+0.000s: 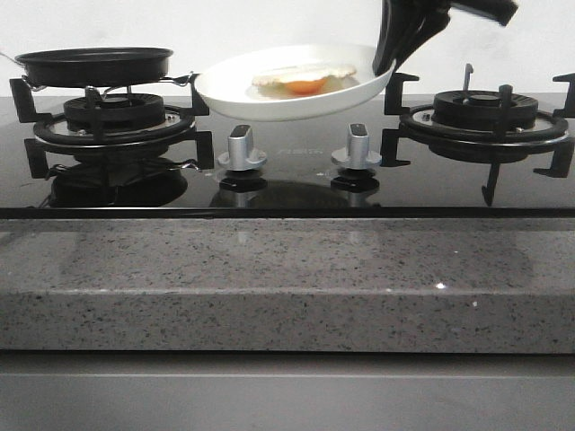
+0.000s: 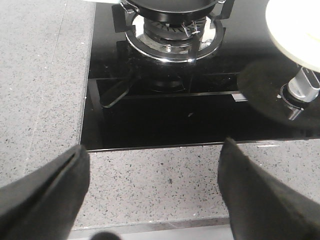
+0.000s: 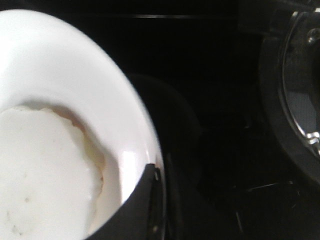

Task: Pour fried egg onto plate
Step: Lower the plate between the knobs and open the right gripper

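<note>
Speckled grey stone worktop (image 1: 269, 287) carrying a glossy black glass hob (image 1: 287, 175) with two silver knobs (image 1: 242, 149), plain white wall (image 1: 269, 22) behind, even light.

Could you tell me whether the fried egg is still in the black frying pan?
No, the fried egg lies on the plate held by the right gripper.

No legible text/labels anywhere; faint mark on hob (image 1: 296, 171) unreadable.

Both pincers are showing plain matte black: the left pincer (image 2: 155, 195) is presenting two broad, blunt-edged fingers (image 2: 45, 195), while the right pincer (image 1: 388, 56) is tapering into slim dark prongs.
</note>
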You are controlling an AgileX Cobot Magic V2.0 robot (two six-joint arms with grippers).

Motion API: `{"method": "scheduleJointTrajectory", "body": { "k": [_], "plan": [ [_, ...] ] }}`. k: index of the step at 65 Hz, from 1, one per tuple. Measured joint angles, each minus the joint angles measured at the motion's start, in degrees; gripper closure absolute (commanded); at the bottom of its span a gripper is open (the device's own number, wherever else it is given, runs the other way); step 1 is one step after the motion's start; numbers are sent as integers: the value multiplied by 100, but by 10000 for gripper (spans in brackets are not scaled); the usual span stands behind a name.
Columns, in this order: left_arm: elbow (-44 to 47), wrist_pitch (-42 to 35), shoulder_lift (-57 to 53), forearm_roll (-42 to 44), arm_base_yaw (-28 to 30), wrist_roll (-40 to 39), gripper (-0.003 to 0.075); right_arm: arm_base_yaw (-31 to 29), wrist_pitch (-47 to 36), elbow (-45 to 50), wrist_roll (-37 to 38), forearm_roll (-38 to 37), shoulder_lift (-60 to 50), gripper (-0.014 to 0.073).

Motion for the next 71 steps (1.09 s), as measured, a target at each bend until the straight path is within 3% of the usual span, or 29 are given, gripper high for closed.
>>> {"method": "scheduleJointTrajectory", "body": {
  "k": [19, 35, 40, 55, 71],
  "plan": [
    [0, 0, 0, 0, 0, -10, 195, -165, 227, -894, 899, 0, 977, 645],
    [0, 0, 0, 0, 0, -10, 195, -273, 438, -1016, 1069, 0, 1173, 360],
    [0, 0, 0, 0, 0, -10, 195, -318, 499, -1049, 1072, 0, 1173, 312],
    [0, 0, 0, 0, 0, -10, 195, -375, 937, -1463, 1067, 0, 1160, 307],
    [0, 0, 0, 0, 0, -10, 195, -217, 1036, -1628, 410, -112, 616, 307]
  ]
}}
